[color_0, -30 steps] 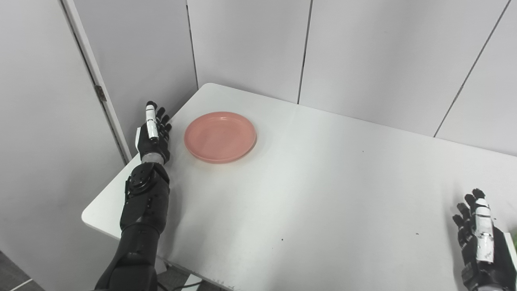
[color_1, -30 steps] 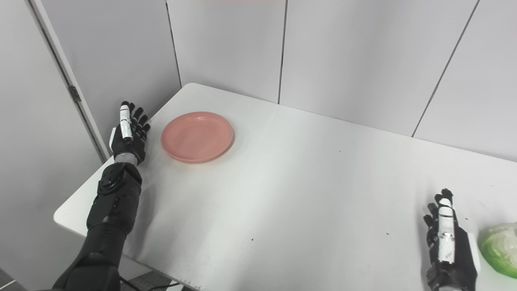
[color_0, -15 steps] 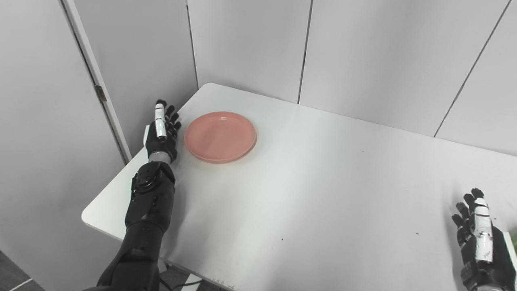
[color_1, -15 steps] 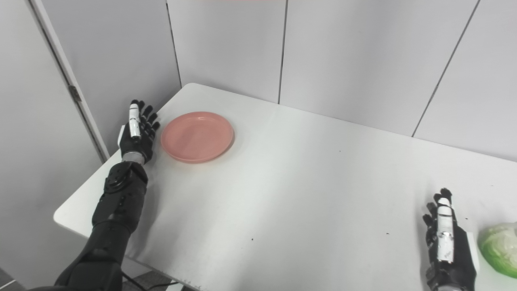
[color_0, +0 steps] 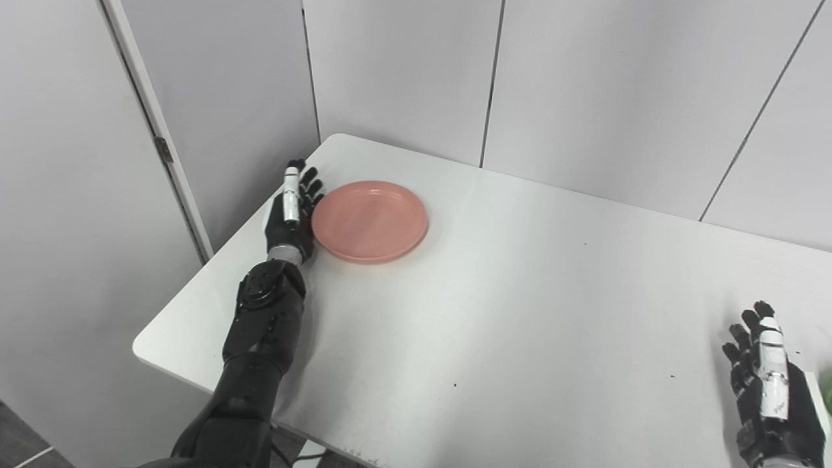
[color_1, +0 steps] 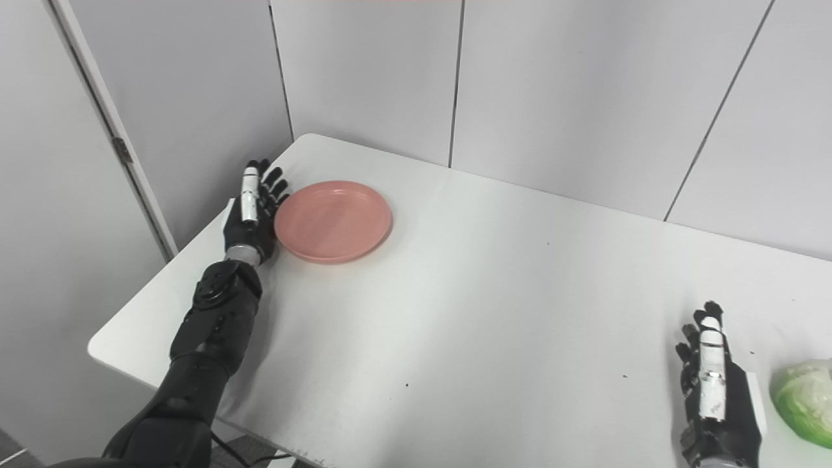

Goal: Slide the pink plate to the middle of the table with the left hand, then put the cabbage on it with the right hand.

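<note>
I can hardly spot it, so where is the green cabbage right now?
The round green cabbage lies at the table's near right edge in the right eye view, just right of the black right hand, far from the round pink plate.

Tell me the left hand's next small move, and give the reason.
Probably keep pushing rightward: the open left hand is against the pink plate at its left rim, and the plate sits near the table's far left corner, well short of the middle.

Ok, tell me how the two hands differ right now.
The left hand presses edge-on against the plate at the table's far left; the right hand touches nothing, apart from the cabbage at the near right. Both are open and empty.
</note>
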Controlling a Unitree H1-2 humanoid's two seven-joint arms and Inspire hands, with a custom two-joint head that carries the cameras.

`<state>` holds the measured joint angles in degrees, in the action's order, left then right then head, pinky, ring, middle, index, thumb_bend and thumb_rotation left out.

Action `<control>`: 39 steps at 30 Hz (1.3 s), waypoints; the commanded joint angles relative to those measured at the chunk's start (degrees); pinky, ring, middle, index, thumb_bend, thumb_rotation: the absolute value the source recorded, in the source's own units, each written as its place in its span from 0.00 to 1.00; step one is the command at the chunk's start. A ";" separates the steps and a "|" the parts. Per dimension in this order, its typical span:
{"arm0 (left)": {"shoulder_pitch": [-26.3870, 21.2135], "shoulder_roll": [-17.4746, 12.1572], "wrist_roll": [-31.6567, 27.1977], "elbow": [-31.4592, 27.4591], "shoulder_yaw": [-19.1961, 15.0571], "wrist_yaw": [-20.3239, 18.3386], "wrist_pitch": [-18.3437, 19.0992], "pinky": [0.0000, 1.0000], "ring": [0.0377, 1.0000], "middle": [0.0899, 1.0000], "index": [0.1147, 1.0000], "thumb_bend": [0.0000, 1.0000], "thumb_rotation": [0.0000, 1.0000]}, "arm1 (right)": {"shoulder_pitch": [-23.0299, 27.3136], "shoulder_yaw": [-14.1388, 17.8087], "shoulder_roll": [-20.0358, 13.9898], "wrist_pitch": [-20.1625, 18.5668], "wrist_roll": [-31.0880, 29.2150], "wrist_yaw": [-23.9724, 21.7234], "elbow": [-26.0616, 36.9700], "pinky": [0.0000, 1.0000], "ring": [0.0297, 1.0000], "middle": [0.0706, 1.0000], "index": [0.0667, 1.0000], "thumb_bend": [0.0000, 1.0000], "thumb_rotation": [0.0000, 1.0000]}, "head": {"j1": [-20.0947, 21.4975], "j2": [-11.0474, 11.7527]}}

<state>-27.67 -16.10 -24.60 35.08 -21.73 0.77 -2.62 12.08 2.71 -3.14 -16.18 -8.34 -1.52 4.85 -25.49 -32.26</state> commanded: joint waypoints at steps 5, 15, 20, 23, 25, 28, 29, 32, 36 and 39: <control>-1.57 1.41 1.52 -0.40 2.44 -1.52 1.02 0.93 0.94 0.93 0.92 0.41 1.00 | 1.53 -0.03 0.05 1.09 -0.10 -0.53 1.25 1.00 1.00 1.00 1.00 0.11 1.00 | 0.56 -0.23; -1.78 3.52 2.98 -1.63 5.36 -2.74 1.69 0.91 0.92 0.91 0.90 0.43 1.00 | 1.52 -0.11 0.44 2.05 0.41 -0.31 0.41 1.00 1.00 1.00 1.00 0.14 1.00 | 2.02 -0.57; -1.80 4.72 3.43 -1.91 6.34 -2.92 2.20 0.90 0.91 0.90 0.89 0.43 1.00 | 1.40 -0.41 0.58 2.88 1.04 -0.30 -0.10 1.00 1.00 1.00 1.00 0.14 1.00 | 3.56 -0.66; -2.17 5.75 3.51 -1.77 6.76 -3.24 2.60 0.90 0.91 0.91 0.89 0.42 1.00 | 1.35 -0.58 0.71 3.05 1.69 -0.11 -0.41 1.00 1.00 1.00 1.00 0.16 1.00 | 4.33 -0.66; -2.37 6.36 3.78 -1.75 7.27 -3.39 2.91 0.90 0.91 0.91 0.89 0.42 1.00 | 1.36 -0.45 1.04 3.34 1.98 0.16 -0.71 1.00 1.00 1.00 1.00 0.17 1.00 | 5.04 -0.63; -2.70 6.90 3.73 -1.28 7.88 -4.00 3.09 0.91 0.91 0.91 0.90 0.42 1.00 | 1.42 -0.14 1.69 3.64 1.96 0.45 -1.12 1.00 1.00 1.00 1.00 0.17 1.00 | 6.31 -0.75; -2.86 7.16 3.76 -1.04 8.18 -4.40 3.15 0.91 0.92 0.92 0.90 0.42 1.00 | 1.46 -0.07 1.86 3.67 1.93 0.51 -1.30 1.00 1.00 1.00 0.99 0.18 1.00 | 6.67 -0.79; -3.11 7.96 4.07 -0.70 9.04 -5.11 3.28 0.92 0.92 0.92 0.91 0.43 1.00 | 1.54 -0.03 2.27 3.70 2.01 0.73 -1.71 1.00 1.00 1.00 1.00 0.18 1.00 | 7.80 -0.86; -3.24 8.85 3.94 -0.39 9.85 -6.11 3.23 0.91 0.92 0.92 0.90 0.43 1.00 | 1.56 -0.32 2.82 3.69 2.54 1.25 -2.12 1.00 1.00 1.00 0.99 0.20 1.00 | 9.54 -0.99; -3.30 9.87 3.99 -0.22 10.32 -6.56 2.92 0.91 0.92 0.92 0.90 0.43 1.00 | 1.66 -0.45 3.43 3.80 2.93 1.68 -2.14 1.00 1.00 1.00 0.98 0.20 1.00 | 11.32 -1.19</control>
<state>-30.30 -7.08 -21.03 34.29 -11.96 -5.20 -0.84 12.12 2.49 -0.25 -14.81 -5.64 0.06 2.31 -14.24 -33.40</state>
